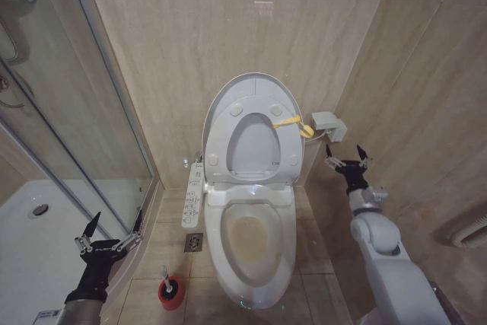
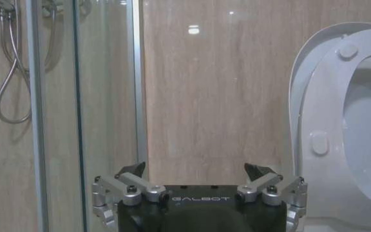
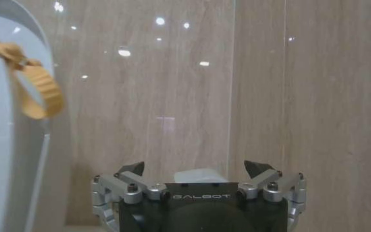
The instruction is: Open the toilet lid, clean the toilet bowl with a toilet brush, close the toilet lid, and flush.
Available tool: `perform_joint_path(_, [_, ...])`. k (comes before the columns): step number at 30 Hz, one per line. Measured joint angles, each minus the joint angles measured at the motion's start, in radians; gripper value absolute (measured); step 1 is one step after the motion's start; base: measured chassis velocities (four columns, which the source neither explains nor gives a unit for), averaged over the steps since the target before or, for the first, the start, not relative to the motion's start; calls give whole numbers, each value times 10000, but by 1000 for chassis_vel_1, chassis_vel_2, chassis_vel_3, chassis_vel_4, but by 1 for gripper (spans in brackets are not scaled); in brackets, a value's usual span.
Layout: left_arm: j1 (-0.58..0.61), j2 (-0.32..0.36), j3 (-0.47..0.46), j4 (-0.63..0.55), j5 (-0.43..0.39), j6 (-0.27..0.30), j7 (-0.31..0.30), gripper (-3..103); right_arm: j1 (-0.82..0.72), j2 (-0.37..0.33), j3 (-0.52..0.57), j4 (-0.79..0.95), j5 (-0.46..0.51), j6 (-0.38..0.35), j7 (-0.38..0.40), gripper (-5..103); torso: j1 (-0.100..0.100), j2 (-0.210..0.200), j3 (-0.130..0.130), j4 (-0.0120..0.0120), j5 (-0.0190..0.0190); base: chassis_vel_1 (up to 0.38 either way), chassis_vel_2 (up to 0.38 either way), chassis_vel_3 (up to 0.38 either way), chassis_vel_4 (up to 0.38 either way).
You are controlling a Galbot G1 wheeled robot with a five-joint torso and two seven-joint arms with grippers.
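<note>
Large glossy white oval plastic toilet lid (image 1: 251,89) standing raised against the beige tiled wall, centre of the head view, with the white ring-shaped seat (image 1: 252,142) lifted in front of it, small round bumpers showing. Yellow strap loop (image 1: 293,123) hanging at the seat's right edge. White ceramic toilet bowl (image 1: 251,245) open below centre, yellowish-brown staining inside. Thin white-handled toilet brush (image 1: 167,278) sitting upright in a small round red cup holder (image 1: 171,293) on the floor, lower left of centre, just beside the bowl's pedestal.

Left gripper (image 1: 109,232) at lower left, jaws spread wide and empty, near the glass shower door (image 1: 68,112), above and left of the brush. Right gripper (image 1: 347,160) right of centre, jaws likewise wide and empty, close beside the small white wall box (image 1: 327,123).

Likely risks: clipping the shower glass while reaching down for the brush; knocking the light cup over with an off-centre approach; pinching too low on the slim handle and lifting the holder along; catching the strap with the right arm and dropping the seat.
</note>
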Motion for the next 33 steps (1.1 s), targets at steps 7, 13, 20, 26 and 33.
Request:
perform_joint_path(7, [0, 0, 0, 1, 0, 0, 0, 100, 1366, -110, -523, -1149, -12, 139, 136, 100, 0, 0, 0, 2, -1, 0, 0, 0, 0])
perform_joint_path(13, [0, 0, 0, 0, 0, 0, 0, 100, 2802, -137, -961, -2165, -205, 211, 172, 100, 0, 0, 0, 2, -2, 0, 0, 0, 0])
perform_joint_path(20, [0, 0, 0, 0, 0, 0, 0, 100, 3807, 205, -1510, -2835, -320, 62, 303, 100, -1, 0, 0, 2, -3, 0, 0, 0, 0])
perform_joint_path(26, [0, 0, 0, 0, 0, 0, 0, 100, 3981, 486, -1900, -2774, -384, -106, 486, 100, -1, -1, 0, 0, -3, 0, 0, 0, 0])
perform_joint_path(33, [0, 0, 0, 0, 0, 0, 0, 100, 4082, 794, -2347, -2681, -455, -201, 695, 100, -1, 1, -1, -1, -3, 0, 0, 0, 0])
